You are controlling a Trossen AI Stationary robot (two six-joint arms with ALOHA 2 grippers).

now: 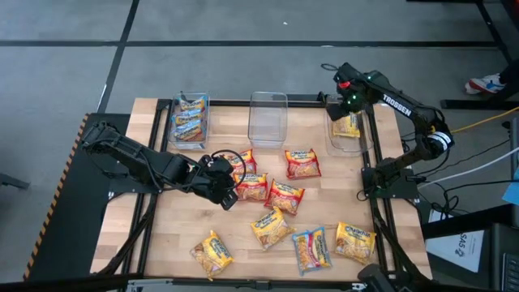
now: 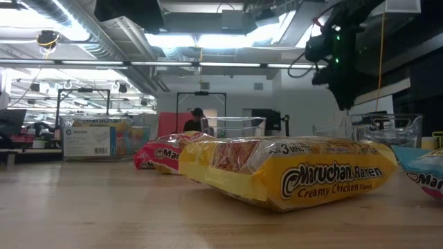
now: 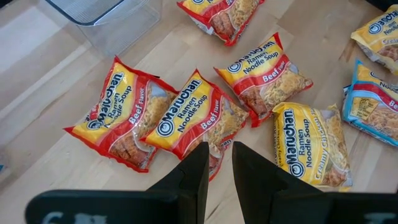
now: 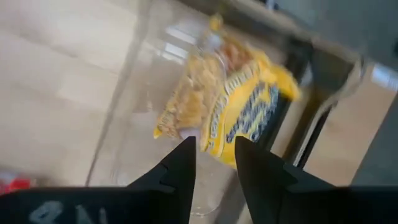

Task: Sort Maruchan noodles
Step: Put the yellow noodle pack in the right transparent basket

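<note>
While the right gripper (image 1: 350,99) hangs above the clear bin (image 1: 366,139) at the table's far right corner, its jaws stand parted with nothing between them, and a yellow packet (image 4: 233,109) lies beyond and below the fingertips inside that bin, blurred in the right wrist view, its dark lettering running along the wrapper. The left gripper (image 3: 216,163) sits well above the middle of the table (image 1: 162,235), jaws released and a narrow gap between the fingers; they do not touch the wrapper under them.

Just past its tips lies a red-and-yellow Beef packet (image 3: 196,118), crinkly, with a noodle picture on its lower half. A second Beef packet (image 3: 121,115) lies touching it on one side, a third Beef packet (image 3: 264,78) just beyond on the other, and a fourth red packet (image 3: 224,15) farther ahead near the empty middle bin (image 3: 109,18). Beside the jaws on the other flank lies a yellow Creamy Chicken packet (image 3: 311,146), and past it a blue packet (image 3: 373,112).

In the high view more yellow packets lie toward the near edge: one (image 1: 212,252) near the left, one (image 1: 354,242) near the right. The far left bin (image 1: 190,122) holds stacked packets with blue showing.
</note>
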